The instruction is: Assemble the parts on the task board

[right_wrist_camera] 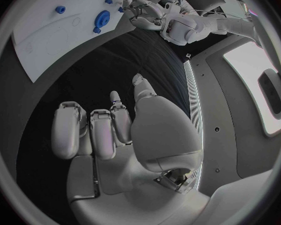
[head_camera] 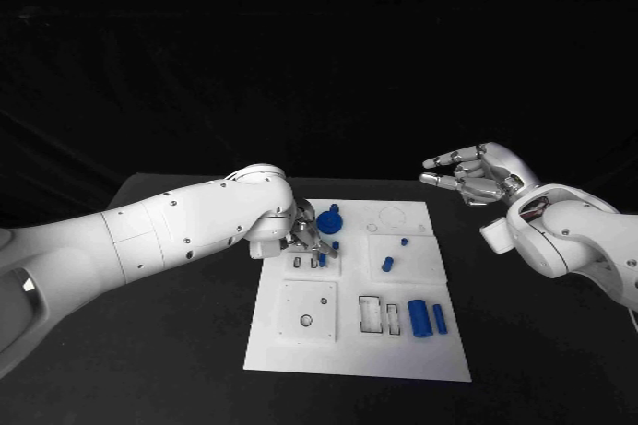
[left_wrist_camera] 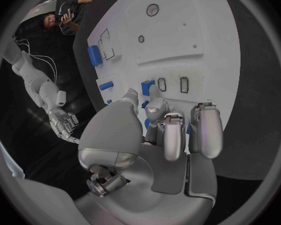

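The white task board (head_camera: pixel 359 342) lies in the middle of the black table. My left hand (head_camera: pixel 303 239) hangs over its far left part, fingers bent down beside a blue gear (head_camera: pixel 330 224). Thumb and a finger are around a small blue part (left_wrist_camera: pixel 147 88) next to two narrow slots (left_wrist_camera: pixel 172 84); the same part (head_camera: pixel 321 257) shows just under the fingertips. My right hand (head_camera: pixel 468 174) is raised beyond the board's far right corner, fingers loosely curled and apart, with nothing in it. From its wrist I see its palm (right_wrist_camera: pixel 147 130), the gear (right_wrist_camera: pixel 103 18) and my left hand (right_wrist_camera: pixel 143 10).
Two small blue pegs (head_camera: pixel 406 241) (head_camera: pixel 387 264) stand in the board's right part. Two blue cylinders (head_camera: pixel 419 316) (head_camera: pixel 439 319) lie near its front right, beside rectangular slots (head_camera: pixel 370 314). A square plate with holes (head_camera: pixel 309 312) sits at the front left. Bare black table surrounds the board.
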`<state>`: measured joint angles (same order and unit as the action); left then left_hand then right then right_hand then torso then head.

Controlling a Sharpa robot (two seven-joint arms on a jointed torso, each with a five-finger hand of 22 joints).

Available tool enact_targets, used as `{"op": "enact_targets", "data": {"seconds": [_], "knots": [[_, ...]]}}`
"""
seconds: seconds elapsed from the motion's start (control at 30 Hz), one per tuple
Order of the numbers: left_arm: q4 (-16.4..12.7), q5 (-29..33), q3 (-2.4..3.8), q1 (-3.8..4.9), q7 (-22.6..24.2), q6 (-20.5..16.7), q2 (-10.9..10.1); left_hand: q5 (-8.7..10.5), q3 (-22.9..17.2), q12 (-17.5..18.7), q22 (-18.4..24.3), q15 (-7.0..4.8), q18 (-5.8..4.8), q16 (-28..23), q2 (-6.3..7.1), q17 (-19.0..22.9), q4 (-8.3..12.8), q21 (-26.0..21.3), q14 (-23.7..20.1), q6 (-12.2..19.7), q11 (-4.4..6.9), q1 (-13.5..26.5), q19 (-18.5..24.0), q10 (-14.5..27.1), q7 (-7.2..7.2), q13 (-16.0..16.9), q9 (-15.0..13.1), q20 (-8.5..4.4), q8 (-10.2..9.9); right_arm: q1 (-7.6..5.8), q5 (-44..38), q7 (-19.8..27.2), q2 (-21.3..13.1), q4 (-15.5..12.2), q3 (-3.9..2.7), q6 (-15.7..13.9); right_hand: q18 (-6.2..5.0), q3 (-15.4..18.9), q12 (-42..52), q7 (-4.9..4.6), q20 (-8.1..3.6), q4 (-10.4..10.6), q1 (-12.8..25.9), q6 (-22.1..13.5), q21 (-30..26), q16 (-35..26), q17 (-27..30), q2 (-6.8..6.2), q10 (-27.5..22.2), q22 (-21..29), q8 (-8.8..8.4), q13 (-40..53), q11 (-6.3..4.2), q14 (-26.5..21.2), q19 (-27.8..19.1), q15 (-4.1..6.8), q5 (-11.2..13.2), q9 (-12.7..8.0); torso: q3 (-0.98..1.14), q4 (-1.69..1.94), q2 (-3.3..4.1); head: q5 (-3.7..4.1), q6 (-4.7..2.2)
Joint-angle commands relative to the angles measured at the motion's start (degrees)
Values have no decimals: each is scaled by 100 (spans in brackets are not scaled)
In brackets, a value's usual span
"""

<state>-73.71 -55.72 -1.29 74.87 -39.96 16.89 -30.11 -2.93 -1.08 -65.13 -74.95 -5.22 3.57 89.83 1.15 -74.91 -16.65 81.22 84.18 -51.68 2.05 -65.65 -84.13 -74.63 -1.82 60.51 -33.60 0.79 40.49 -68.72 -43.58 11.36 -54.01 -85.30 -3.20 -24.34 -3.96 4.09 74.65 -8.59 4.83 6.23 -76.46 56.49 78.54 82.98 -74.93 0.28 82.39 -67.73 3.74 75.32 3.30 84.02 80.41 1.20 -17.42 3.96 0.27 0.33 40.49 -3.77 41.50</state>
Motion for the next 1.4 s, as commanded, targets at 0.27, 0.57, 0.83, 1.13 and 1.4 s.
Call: {"op": "enact_targets", "data": {"seconds": [0.27, 0.57, 0.83, 1.13, 1.4], "knots": [[31, -13, -6, 4, -792, 172, 54, 10, -310, -34, -36, -30, -70, 17, 86, -1509, 9, 37, 582, 41, 0, -148, -146, -41, -11, 7, -41, -13, 11, 3, -35, 29, 14, 4, 1, 98, -62, 24, -24, 26, -8, -8, -18, -8, -39, -28, -145, -12, -42, 5, 20, 454, -5, 315, -26, -3, -38, -2, 3, 1, 3, -3, 19], [32, -10, -8, 3, -756, 161, 74, 10, -691, -29, -40, -41, -69, 17, 73, -1509, 62, 33, 582, 55, 16, -398, -141, -36, 5, 1, -70, -19, -7, 5, -35, 28, 32, 12, 2, 112, -60, 28, -15, 26, -8, -4, -12, -8, -38, -26, -152, -10, -37, 0, 21, 459, -5, 316, -24, -3, -41, -2, 6, 1, 2, -3, 25], [65, 0, -16, 3, -744, 199, 91, 7, -1040, -15, -47, -59, -68, 17, 54, -1509, 167, 31, 582, 75, 38, -706, -139, -27, 29, -8, -85, -33, -36, 7, -35, 32, 42, 18, 3, 125, -60, 28, -15, 26, -8, -4, -12, -8, -38, -26, -152, -10, -37, 0, 21, 459, -5, 316, -24, -3, -41, -2, 5, 0, 6, -6, 37], [86, 15, -23, 3, -736, 230, 91, -84, -2102, 49, -50, -63, -65, 17, 106, -1509, 475, 15, 582, 145, 31, -1067, -134, -3, 14, -57, -111, -45, -122, 8, -35, 40, 41, 20, 4, 134, -60, 28, -15, 26, -8, -4, -12, -8, -38, -26, -152, -10, -37, 0, 21, 459, -5, 316, -24, -3, -41, -2, 6, -3, 3, -11, 58], [89, 46, -26, 3, -726, 295, 69, -329, -2920, 70, -65, -42, -66, 17, 421, -1509, 659, 8, 582, 169, 20, -806, -135, -23, 0, -85, -197, -24, -102, 9, -32, 48, 42, 19, 6, 139, -61, 31, -14, 26, -7, 0, -5, -8, -41, -28, -149, -6, -37, 4, 21, 459, -5, 316, -25, -3, -43, -1, 5, 7, 3, -2, 73]]}}
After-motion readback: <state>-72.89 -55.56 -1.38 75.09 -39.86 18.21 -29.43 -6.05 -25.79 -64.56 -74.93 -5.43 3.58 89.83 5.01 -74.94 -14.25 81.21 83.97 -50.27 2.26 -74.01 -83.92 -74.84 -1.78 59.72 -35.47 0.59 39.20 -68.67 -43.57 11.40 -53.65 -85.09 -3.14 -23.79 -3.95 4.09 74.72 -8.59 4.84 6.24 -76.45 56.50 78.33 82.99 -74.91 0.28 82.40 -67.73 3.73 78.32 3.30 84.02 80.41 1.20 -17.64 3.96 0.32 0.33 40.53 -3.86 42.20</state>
